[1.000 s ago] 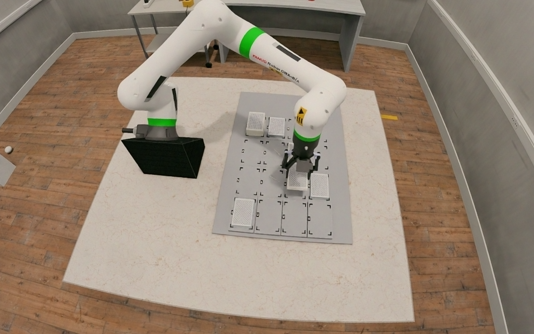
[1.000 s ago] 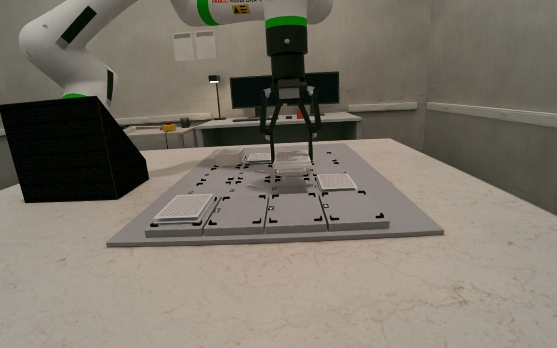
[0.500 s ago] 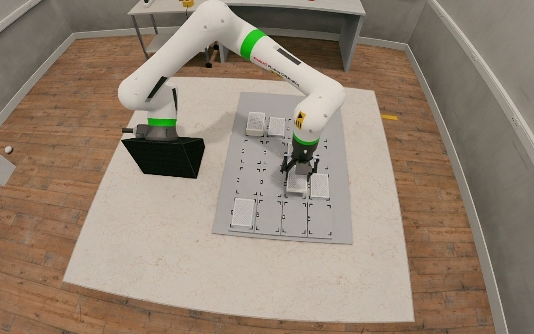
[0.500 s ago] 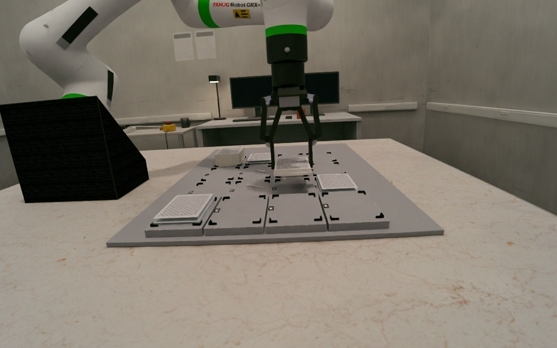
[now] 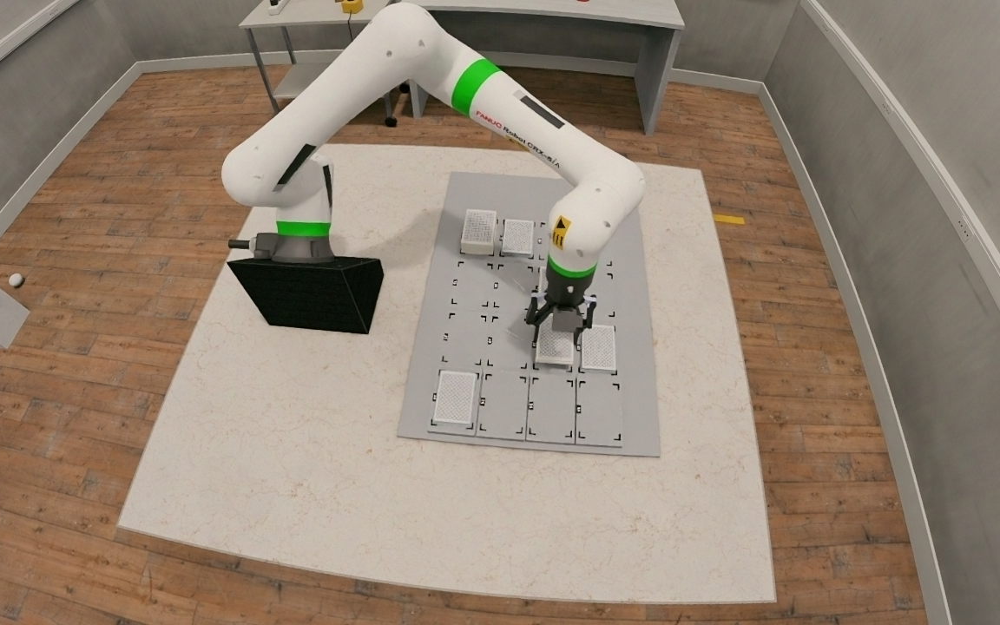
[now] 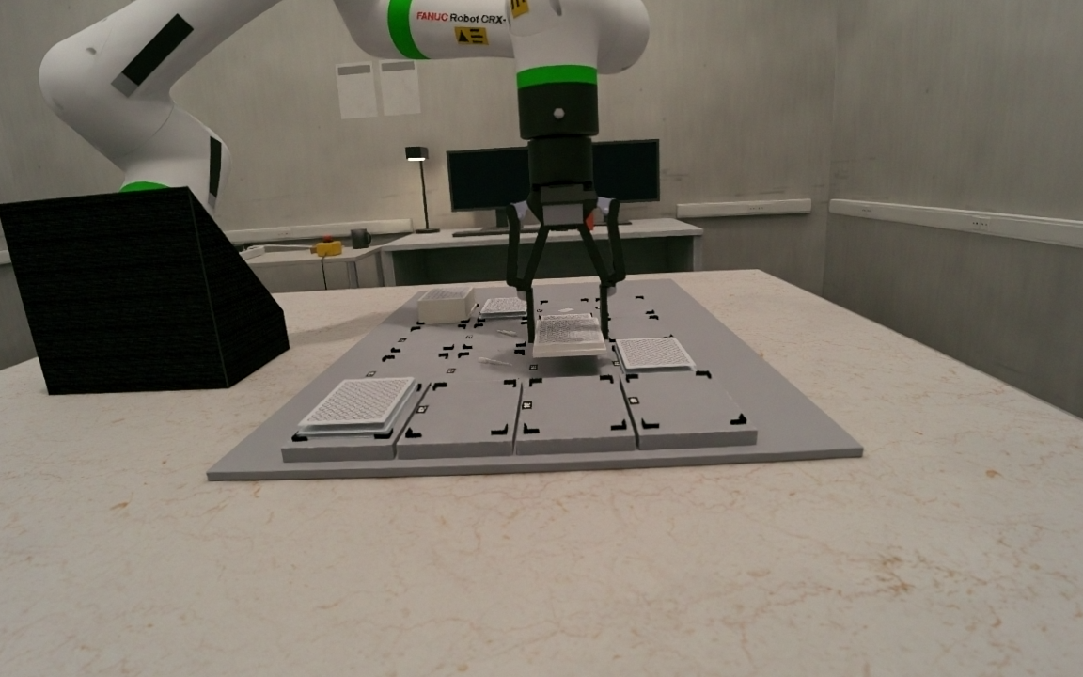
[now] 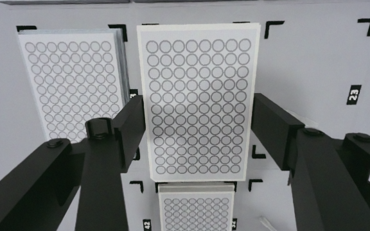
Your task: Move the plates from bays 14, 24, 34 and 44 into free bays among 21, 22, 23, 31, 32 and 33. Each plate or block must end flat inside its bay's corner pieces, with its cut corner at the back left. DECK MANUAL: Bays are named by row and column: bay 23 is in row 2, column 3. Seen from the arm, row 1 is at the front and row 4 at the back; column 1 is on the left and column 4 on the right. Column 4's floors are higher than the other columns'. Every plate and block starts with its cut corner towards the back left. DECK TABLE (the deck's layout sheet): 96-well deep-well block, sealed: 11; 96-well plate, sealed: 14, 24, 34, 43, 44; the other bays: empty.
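1. The arm [image 5: 441,69] is showing red "FANUC Robot CRX" lettering; bay labels "23" [image 7: 354,94] and "42" [image 7: 146,224] are reading clearly on the deck [image 6: 781,395].
2. The arm is reaching over the deck, wrist pointing straight down.
3. The gripper [image 6: 568,313] is pinching a sealed plate [image 7: 198,102] by its long sides, hanging clear above the deck beside another plate [image 7: 70,83].
4. The arm is hiding several bays in the top view.

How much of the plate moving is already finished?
Done: one plate sits in bay 21, another plate in bay 32. In hand: the gripper holds a third plate just above bay 33. Left: setting it down, then moving the plate in bay 14.
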### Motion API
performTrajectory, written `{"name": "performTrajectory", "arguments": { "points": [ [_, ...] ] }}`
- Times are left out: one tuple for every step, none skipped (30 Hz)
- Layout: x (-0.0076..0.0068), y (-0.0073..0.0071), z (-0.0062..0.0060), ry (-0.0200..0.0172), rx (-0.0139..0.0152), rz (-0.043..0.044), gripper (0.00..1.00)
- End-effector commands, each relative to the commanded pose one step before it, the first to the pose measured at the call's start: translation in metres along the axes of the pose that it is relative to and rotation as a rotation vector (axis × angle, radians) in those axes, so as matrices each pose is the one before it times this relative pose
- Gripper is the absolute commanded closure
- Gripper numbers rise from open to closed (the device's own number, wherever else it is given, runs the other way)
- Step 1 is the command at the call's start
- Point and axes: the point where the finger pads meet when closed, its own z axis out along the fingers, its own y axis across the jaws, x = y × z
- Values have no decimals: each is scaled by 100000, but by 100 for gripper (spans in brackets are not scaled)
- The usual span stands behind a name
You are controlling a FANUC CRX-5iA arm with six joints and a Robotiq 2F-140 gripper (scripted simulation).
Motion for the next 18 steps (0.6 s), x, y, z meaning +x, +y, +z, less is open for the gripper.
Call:
{"name": "performTrajectory", "arguments": {
  "points": [
    [43, -61, 310, 122, 192, -44, 90],
    [2, 1, 133, 0, 0, 0, 90],
    [0, 0, 0, 0, 0, 0, 90],
    [0, 0, 0, 0, 0, 0, 90],
    [1, 0, 136, -1, 2, -1, 90],
    [1, 1, 132, 0, 0, 0, 90],
    [1, 1, 133, 0, 0, 0, 90],
    [1, 1, 133, 0, 0, 0, 90],
    [1, 1, 133, 0, 0, 0, 90],
    [1, 1, 133, 0, 0, 0, 90],
    [1, 1, 133, 0, 0, 0, 90],
    [1, 1, 133, 0, 0, 0, 90],
    [1, 0, 86, 0, 0, 0, 90],
    [1, 0, 2, -1, 1, -1, 90],
    [1, 1, 1, 0, 1, 0, 90],
    [1, 0, 1, 0, 0, 0, 90],
    [1, 1, 0, 0, 0, 0, 90],
    [1, 1, 0, 0, 0, 0, 90]
  ]
}}
